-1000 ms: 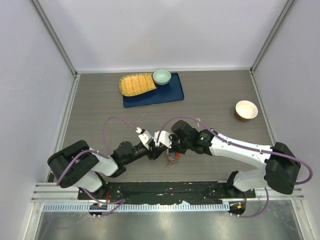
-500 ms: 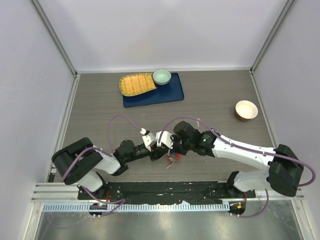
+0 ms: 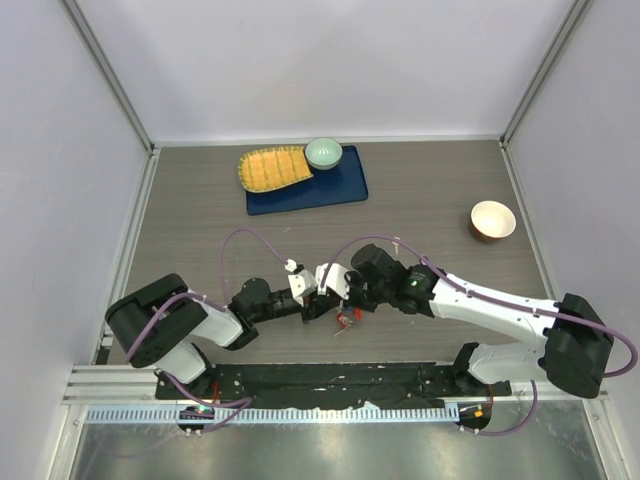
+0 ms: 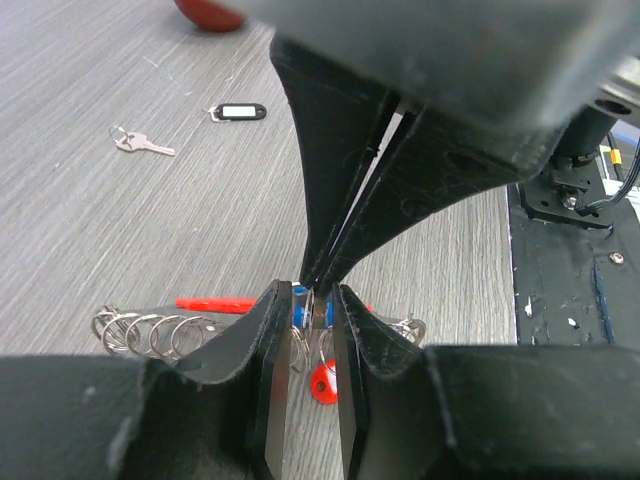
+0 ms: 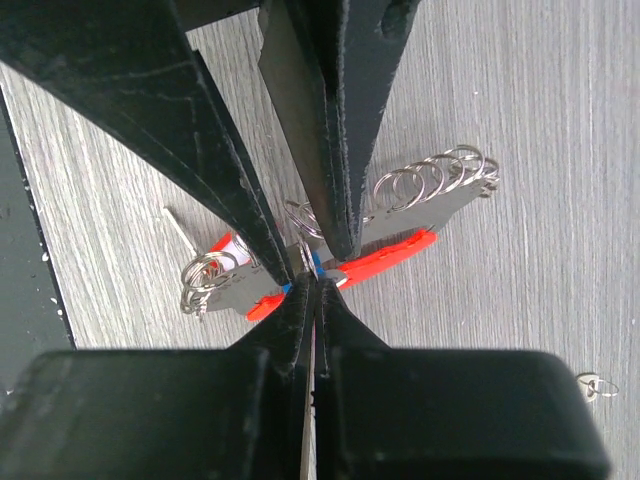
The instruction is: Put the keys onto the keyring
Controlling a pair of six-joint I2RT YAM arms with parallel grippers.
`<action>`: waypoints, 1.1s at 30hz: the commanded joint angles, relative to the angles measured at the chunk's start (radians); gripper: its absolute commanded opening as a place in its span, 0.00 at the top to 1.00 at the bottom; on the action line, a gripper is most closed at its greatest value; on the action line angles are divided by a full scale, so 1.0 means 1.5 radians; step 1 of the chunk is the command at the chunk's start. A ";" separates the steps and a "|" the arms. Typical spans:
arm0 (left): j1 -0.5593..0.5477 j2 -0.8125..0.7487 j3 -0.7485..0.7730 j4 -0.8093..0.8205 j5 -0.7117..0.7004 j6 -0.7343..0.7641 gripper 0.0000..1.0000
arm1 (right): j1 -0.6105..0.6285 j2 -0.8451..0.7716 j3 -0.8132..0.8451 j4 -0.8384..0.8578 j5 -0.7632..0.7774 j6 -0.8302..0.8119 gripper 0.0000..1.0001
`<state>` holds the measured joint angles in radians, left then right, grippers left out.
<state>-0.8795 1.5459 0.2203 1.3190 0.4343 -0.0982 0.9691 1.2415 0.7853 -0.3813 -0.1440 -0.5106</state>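
Just above the grey wood-grain table (image 3: 430,200), the left gripper (image 4: 312,310) holds its jaws narrow around the small blue-headed key (image 4: 300,297); I cannot tell whether they pinch it. The right gripper (image 5: 310,285), jaws fully closed, meets it tip to tip over the keyring of grey metal rings with a long red plastic tag (image 5: 385,252)

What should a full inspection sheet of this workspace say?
Surface: grey wood-grain tabletop, flat.
Job's things: small blue-headed key between both claws; red-headed key close by; keyring of grey metal rings with a long red plastic tag held up off the table at the claws' tips.
Clutter: bare silver key; black label tag; blue tray holding yellow woven mat and pale green bowl; tan bowl.
Grippers: left claw narrowly parted around the blue head, grip unclear; right claw shut there.
Cables: purple cables loop over both arms.
Surroundings: pale walls on three sides.
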 commanded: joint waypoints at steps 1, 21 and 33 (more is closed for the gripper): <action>0.000 -0.043 0.005 0.027 0.022 0.049 0.74 | 0.004 -0.036 0.004 0.058 -0.007 0.014 0.99; 0.000 -0.089 0.029 -0.134 0.032 0.100 0.72 | 0.004 -0.043 -0.002 0.057 -0.011 0.016 0.99; 0.000 -0.070 0.058 -0.168 0.047 0.100 0.75 | 0.004 -0.043 0.000 0.058 -0.021 0.018 0.99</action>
<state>-0.8703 1.4250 0.2581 1.1030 0.4736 0.0238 0.9596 1.1946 0.7681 -0.3676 -0.1436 -0.4797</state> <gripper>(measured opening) 0.265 0.031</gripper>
